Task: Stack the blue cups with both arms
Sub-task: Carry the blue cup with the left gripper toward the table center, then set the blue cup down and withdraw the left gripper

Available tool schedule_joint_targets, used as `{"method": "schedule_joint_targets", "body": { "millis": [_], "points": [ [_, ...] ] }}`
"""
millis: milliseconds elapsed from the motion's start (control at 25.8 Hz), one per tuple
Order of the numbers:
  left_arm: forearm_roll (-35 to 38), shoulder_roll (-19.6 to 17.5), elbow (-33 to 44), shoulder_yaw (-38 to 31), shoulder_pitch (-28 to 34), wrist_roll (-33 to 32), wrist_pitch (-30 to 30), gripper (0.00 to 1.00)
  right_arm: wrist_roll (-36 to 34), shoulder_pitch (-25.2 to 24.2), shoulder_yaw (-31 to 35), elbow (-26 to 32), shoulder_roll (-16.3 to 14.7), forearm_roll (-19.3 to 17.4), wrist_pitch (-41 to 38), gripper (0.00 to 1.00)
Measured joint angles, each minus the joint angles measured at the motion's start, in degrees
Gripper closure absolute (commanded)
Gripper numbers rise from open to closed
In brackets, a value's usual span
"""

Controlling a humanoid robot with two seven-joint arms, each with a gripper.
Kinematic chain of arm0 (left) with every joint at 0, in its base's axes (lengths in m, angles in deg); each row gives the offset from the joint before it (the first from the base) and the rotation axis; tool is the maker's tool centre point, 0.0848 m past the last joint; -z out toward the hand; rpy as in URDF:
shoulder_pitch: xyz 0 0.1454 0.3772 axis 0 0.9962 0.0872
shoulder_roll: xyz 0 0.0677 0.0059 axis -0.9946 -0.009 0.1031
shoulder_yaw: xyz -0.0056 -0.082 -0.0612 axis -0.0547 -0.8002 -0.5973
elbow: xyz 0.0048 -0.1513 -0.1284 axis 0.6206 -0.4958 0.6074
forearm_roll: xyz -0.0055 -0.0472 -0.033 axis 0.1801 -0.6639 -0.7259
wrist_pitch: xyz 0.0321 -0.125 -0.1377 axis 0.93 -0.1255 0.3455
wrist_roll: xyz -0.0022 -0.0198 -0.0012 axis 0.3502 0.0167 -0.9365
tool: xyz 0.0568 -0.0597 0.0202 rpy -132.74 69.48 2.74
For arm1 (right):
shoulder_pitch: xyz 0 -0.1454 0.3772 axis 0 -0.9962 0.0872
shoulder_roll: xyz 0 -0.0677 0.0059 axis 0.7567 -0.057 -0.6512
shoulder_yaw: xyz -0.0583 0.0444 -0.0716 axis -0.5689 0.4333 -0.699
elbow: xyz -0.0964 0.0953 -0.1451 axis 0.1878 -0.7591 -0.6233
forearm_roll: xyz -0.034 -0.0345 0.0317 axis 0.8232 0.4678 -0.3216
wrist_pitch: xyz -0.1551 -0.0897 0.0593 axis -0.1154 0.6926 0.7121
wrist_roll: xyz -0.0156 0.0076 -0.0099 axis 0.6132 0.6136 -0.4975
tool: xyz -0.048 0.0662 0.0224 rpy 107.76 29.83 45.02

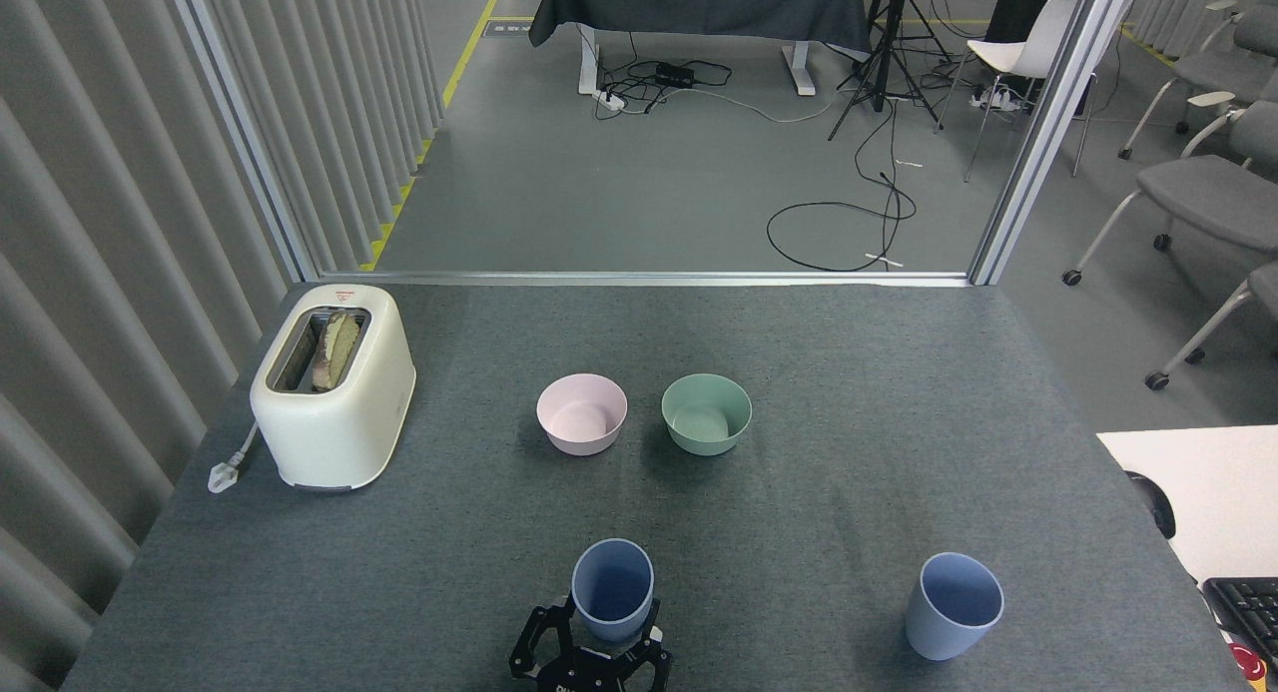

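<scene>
The left claw (591, 654) sits at the near edge of the counter (859, 372), close to the centre line, and grips one blue cup (612, 589) low on its body, with the black fingers (532, 642) closed against both sides of the cup. This held cup is upright with its mouth open toward the camera; whether its base touches the counter cannot be determined, since the claw covers the lower part. The second blue cup (954, 606) stands upright and free on the counter near the right front corner, well apart from the held cup. The right claw does not appear in the head view. A pink bowl (582, 413) and a green bowl (706, 413) stand side by side near the middle of the counter, close together but not touching, both beyond the held cup. A cream toaster (332, 385) stands at the left side of the counter with a slice of bread (337, 347) in one slot; its white plug (224, 471) lies on the counter just beside its lower left corner. A black keyboard (1243, 607) shows partly at the right edge, off the counter.
</scene>
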Motion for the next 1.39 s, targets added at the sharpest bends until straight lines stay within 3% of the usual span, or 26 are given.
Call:
{"method": "schedule_joint_targets", "body": {
  "millis": [310, 349, 465, 504, 775, 1123, 1394],
  "points": [
    [0.4, 0.5, -5.8, 0.8, -3.2, -3.3, 0.0, 0.28, -0.3, 0.0, 0.0, -0.2, 0.0, 0.0, 0.0, 0.00],
    [0.4, 0.5, -6.1, 0.9, -3.4, -3.4, 0.0, 0.27, -0.3, 0.0, 0.0, -0.2, 0.0, 0.0, 0.0, 0.00],
    [0.3, 0.5, -6.4, 0.8, -3.6, -3.7, 0.0, 0.04, -0.3, 0.0, 0.0, -0.2, 0.0, 0.0, 0.0, 0.00],
    [0.2, 0.5, -6.5, 0.8, -3.6, -3.7, -0.1, 0.01, -0.3, 0.0, 0.0, -0.2, 0.0, 0.0, 0.0, 0.00],
    [-0.6, 0.6, -6.0, 0.5, -2.9, -3.8, -0.3, 0.00, -0.3, 0.0, 0.0, -0.2, 0.0, 0.0, 0.0, 0.00],
    [-0.7, -0.5, 3.4, -0.3, 4.7, -3.8, -0.2, 0.00, -0.3, 0.0, 0.1, -0.4, 0.0, -0.1, 0.2, 0.00],
    [-0.7, -4.0, 13.8, -4.0, 14.8, -3.8, -0.3, 0.00, -0.3, 0.0, 0.2, -0.6, 0.0, 0.0, 0.4, 0.00]
  ]
}}
